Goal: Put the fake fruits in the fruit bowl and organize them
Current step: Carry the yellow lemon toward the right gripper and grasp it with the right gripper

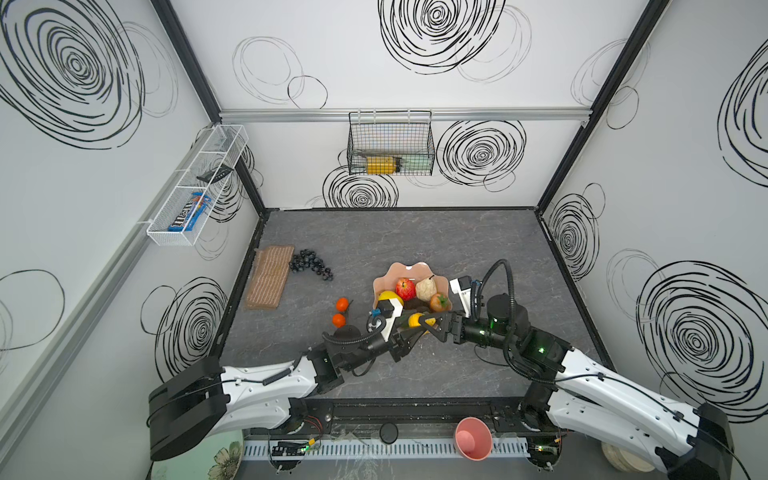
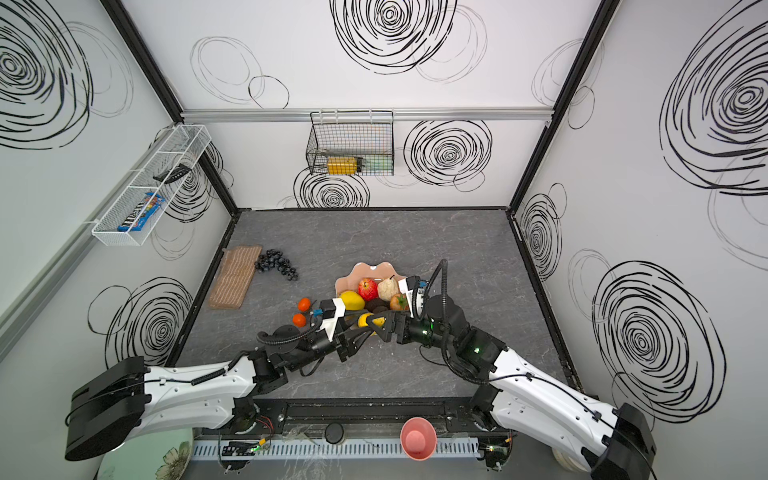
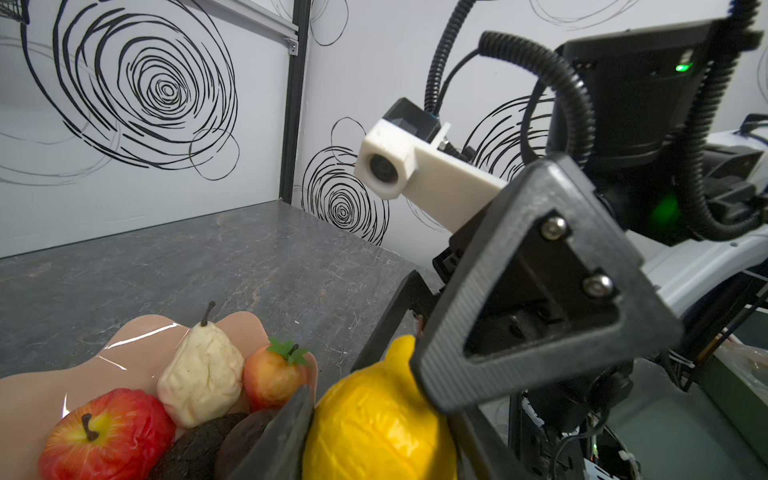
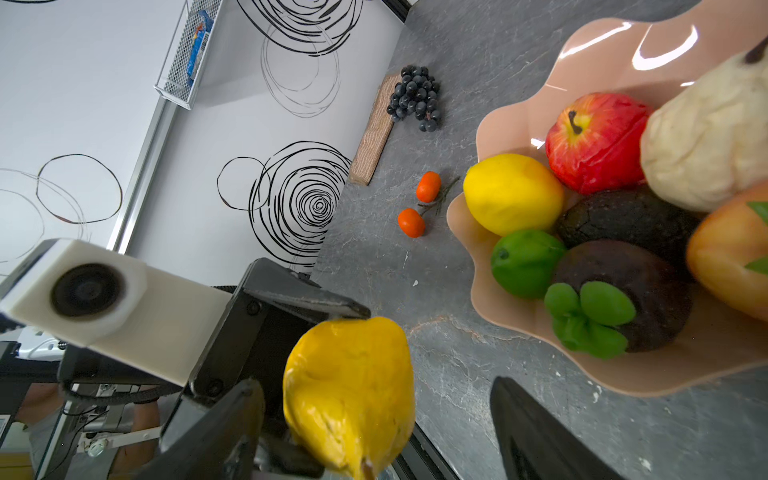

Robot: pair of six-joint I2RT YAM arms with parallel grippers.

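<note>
Down at the table's near middle, in both top views, the two arms meet at the six o'clock rim of the bowl (image 1: 405, 268). The left gripper (image 1: 409, 326) pinches a lemon (image 1: 415, 321) there, and the right gripper (image 1: 429, 326) faces it with jaws spread wide about the fruit. Inside the bowl sit an apple (image 1: 405, 289), a pear (image 1: 424, 289), a second lemon (image 1: 388, 297) and an orange-red fruit (image 1: 439, 302). Two oranges (image 1: 342, 304) lie on the table just beside the bowl at its eight o'clock. The grapes (image 1: 311, 264) lie well apart at ten o'clock, just beside a woven mat (image 1: 268, 276). From the left wrist, the lemon (image 3: 374, 419) is clamped between that gripper's fingers (image 3: 278, 432). One right finger (image 3: 540, 291) overlaps its tip, and whether they touch I cannot tell. From the right wrist, the lemon (image 4: 349, 395) sits in the left gripper's hold between the right fingers (image 4: 536, 436), with a clear gap on one side. The bowl (image 4: 602, 54) also holds a lime (image 4: 525, 262), an avocado (image 4: 627, 218) and a dark leafy fruit (image 4: 619, 291), packed together.
</note>
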